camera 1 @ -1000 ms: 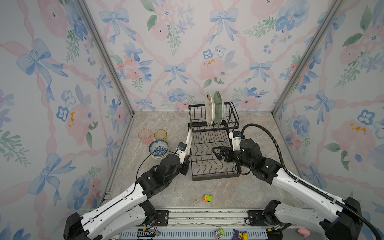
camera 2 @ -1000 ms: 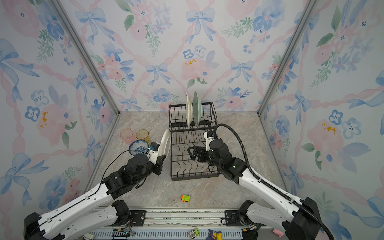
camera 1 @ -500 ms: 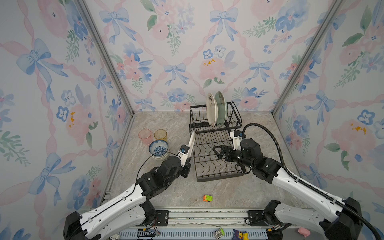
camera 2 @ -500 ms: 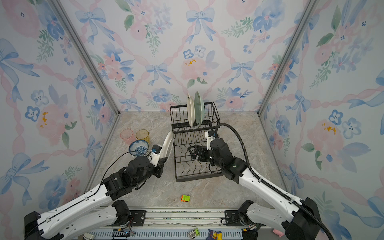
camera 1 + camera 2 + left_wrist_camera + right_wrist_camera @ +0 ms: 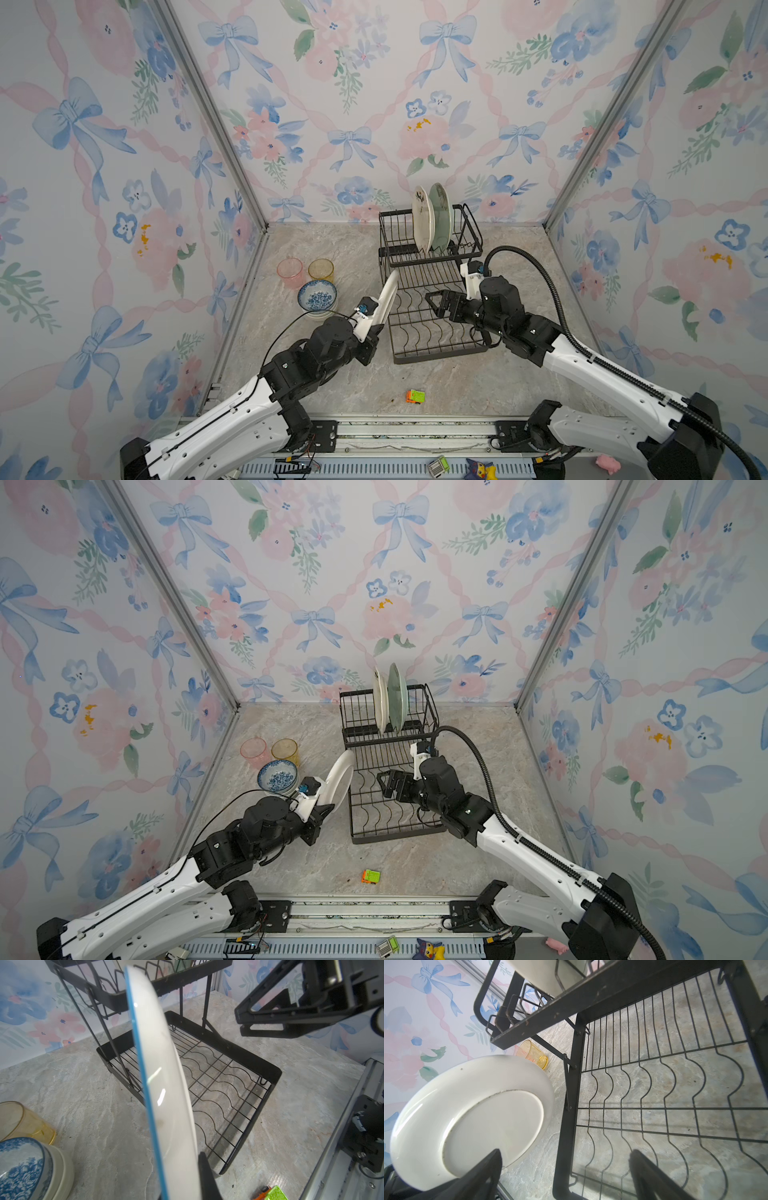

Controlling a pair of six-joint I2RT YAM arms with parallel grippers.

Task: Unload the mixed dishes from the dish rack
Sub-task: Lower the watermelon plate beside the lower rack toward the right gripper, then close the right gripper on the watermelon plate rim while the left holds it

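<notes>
My left gripper [image 5: 375,329] is shut on the lower edge of a white plate [image 5: 389,296] with a blue rim [image 5: 143,1076]. It holds the plate on edge just left of the black dish rack [image 5: 434,357]. The plate's underside [image 5: 477,1115] faces the right wrist view. Only one left finger [image 5: 204,1169] shows beside the plate. My right gripper [image 5: 432,302] hangs open over the bare lower tray [image 5: 654,1084]. A cream plate [image 5: 422,220] and a pale green plate [image 5: 442,216] stand in the upper basket.
Left of the rack, a blue-patterned bowl [image 5: 317,296] sits in a white bowl [image 5: 321,314]. Behind them stand a pink tumbler [image 5: 290,272] and an amber tumbler [image 5: 321,270]. A small orange-green toy block [image 5: 415,396] lies near the front rail.
The held plate's top has leaned a little to the right, toward the rack. The rack has slid slightly to the right. The right arm has barely moved.
</notes>
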